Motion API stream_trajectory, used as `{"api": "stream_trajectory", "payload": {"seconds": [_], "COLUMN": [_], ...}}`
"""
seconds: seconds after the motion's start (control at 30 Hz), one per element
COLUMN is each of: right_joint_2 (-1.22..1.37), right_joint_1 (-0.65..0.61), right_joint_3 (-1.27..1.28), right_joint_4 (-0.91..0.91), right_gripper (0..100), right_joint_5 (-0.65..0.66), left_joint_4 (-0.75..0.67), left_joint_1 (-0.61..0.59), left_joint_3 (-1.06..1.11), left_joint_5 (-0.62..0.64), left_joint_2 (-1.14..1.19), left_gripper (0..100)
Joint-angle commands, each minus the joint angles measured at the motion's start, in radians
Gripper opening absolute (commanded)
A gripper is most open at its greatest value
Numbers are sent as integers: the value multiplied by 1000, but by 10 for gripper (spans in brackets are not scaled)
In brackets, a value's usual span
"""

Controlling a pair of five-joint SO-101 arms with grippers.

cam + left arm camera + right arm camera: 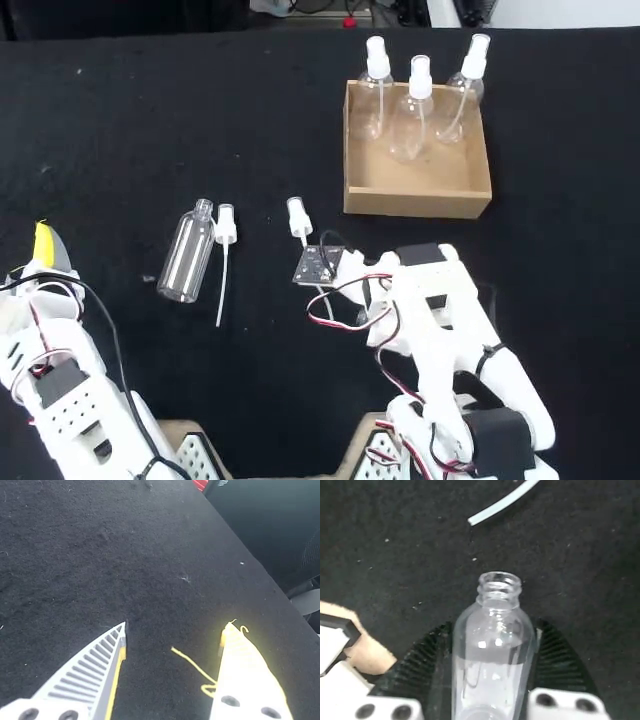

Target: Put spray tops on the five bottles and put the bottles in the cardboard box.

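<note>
The right tool (pixel 492 626) is clenched on an uncapped bottle (pixel 492 667), long axis in line with the jaws, open neck pointing away from the wrist, a loose spray top (pixel 298 217) lying near on the counter (pixel 120 120); the left tool (pixel 176 626), released, hangs well apart at the counter's left edge.

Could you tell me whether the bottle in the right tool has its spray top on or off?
Off. The bottle in the right tool shows a bare, open neck in the right wrist view.

Black cloth-covered table (pixel 140 110)
</note>
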Motion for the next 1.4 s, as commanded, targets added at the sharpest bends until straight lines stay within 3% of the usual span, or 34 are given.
{"api": "stream_trajectory", "payload": {"seconds": [0.0, 0.37, 0.47, 0.7, 0.87, 1.0, 1.37], "right_joint_2": [-1, 5, 25, 153, 214, 249, 331], "right_joint_1": [-18, -353, -327, -164, -132, -186, -195], "right_joint_3": [-28, -239, -236, -329, -433, -479, -440], "right_joint_4": [-21, 69, 77, 216, 364, 454, 310], "right_gripper": [165, 166, 176, 330, 322, 299, 297], "right_joint_5": [6, -213, -216, -210, -124, -118, -143], "left_joint_4": [-28, -28, -28, -28, -28, -28, -28], "left_joint_1": [19, 18, 18, 18, 19, 19, 19], "left_joint_3": [-30, -30, -30, -30, -30, -30, -30], "left_joint_5": [-3, -3, -3, -3, -3, -3, -5], "left_joint_2": [-14, -14, -14, -14, -14, -14, -14], "left_gripper": [292, 292, 292, 292, 292, 292, 292]}}
